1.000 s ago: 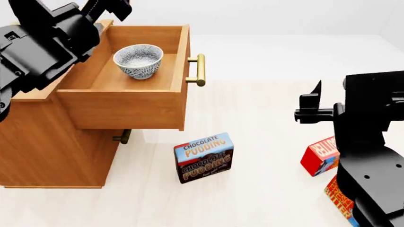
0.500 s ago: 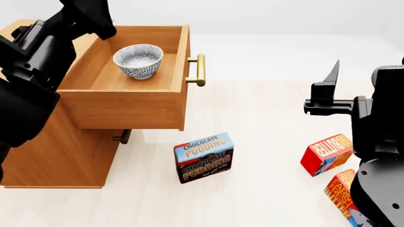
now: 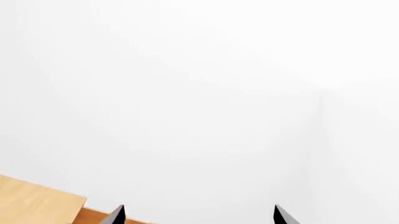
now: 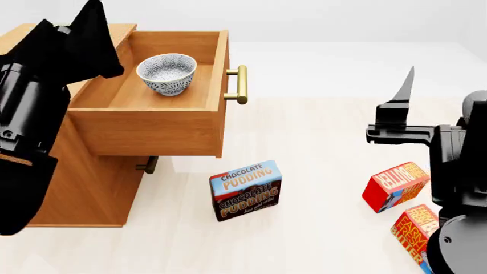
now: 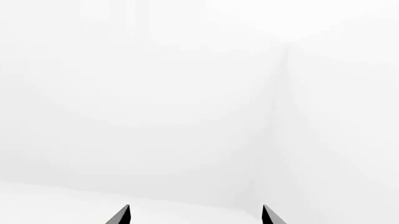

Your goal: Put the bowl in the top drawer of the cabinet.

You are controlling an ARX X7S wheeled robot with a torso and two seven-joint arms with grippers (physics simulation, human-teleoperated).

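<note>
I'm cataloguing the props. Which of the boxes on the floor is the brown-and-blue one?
The chocolate pudding box, standing alone below the top drawer. The other two boxes are red or orange and lie by the right arm.

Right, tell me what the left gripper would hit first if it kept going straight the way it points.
Nothing close, it seems. The left gripper is open and aimed over the cabinet edge at bare white wall; the bowl isn't in its line. Depth is hard to judge.
</note>
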